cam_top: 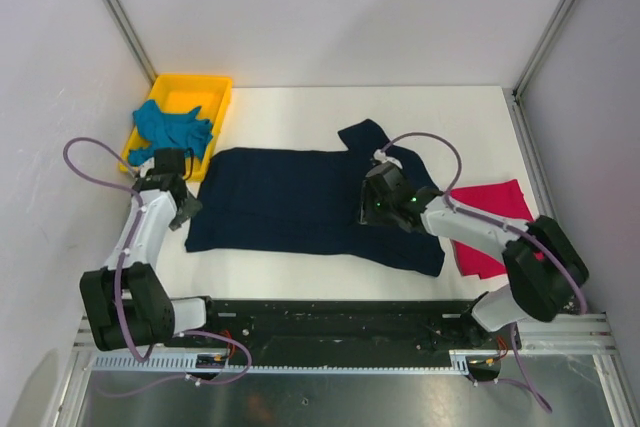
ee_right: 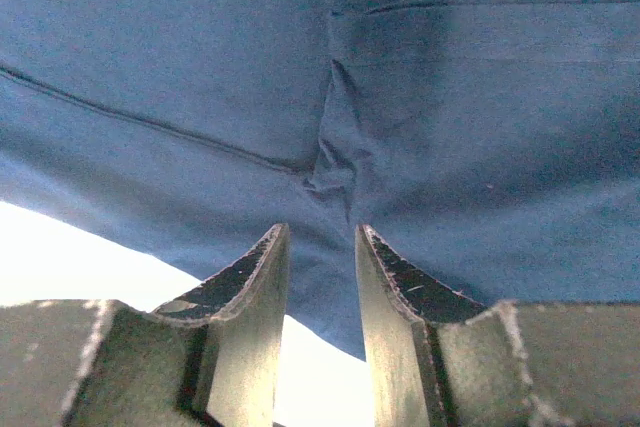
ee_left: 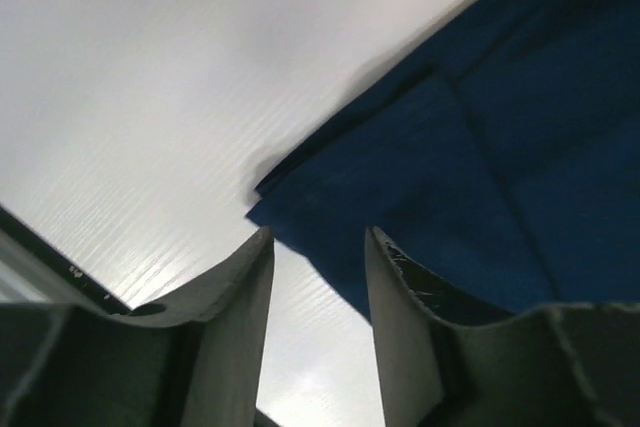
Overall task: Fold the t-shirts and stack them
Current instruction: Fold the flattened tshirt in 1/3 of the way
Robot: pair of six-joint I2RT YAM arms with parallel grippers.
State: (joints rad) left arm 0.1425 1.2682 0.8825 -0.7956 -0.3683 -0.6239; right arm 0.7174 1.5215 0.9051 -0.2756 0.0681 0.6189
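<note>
The dark navy t-shirt point(cam_top: 290, 202) lies spread flat across the middle of the white table, one sleeve pointing to the back. My left gripper point(cam_top: 185, 209) hovers at its near left corner. In the left wrist view its jaws point(ee_left: 318, 237) stand open over bare table, with the navy corner point(ee_left: 500, 147) just ahead. My right gripper point(cam_top: 368, 209) is over the shirt's right part. It is open point(ee_right: 320, 232), low above a small pucker in the navy cloth point(ee_right: 300, 67), gripping nothing. The teal t-shirt point(cam_top: 172, 132) lies crumpled in the tray. The crimson-pink t-shirt point(cam_top: 495, 197) lies folded at the right.
A yellow plastic tray point(cam_top: 220, 87) stands at the back left, against the left wall. The right forearm crosses the crimson-pink shirt. A black rail point(cam_top: 330, 315) with the arm bases runs along the near edge. White walls enclose the table on three sides.
</note>
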